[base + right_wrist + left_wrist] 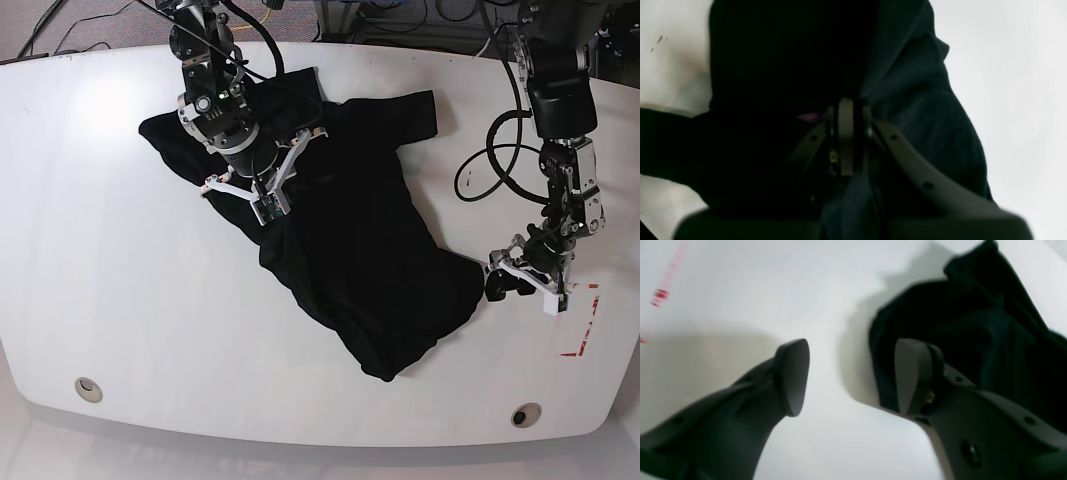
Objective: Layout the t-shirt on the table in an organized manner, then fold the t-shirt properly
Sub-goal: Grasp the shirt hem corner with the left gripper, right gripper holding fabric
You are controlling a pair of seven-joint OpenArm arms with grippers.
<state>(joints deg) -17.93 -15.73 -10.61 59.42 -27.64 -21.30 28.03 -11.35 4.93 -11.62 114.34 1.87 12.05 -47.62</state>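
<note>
Spread wide beside the t-shirt (973, 330) hem, left gripper (853, 376) holds nothing; right gripper (846, 133) pinches cloth mid-shirt. Layout step: next, probably seize that edge and stretch across the tabletop (100, 300).

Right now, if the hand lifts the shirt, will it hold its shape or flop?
Likely flop: the shirt lies wrinkled and bunched on the table. It probably drapes around the right hand, which is shut on its cloth. It looks light.

Readable text: none in any view.
Red marks: tape lines (580, 330) on the table (100, 300), near right; they carry no letters or numbers.
T-shirt (350, 240): plain black, no print or label legible.
</note>
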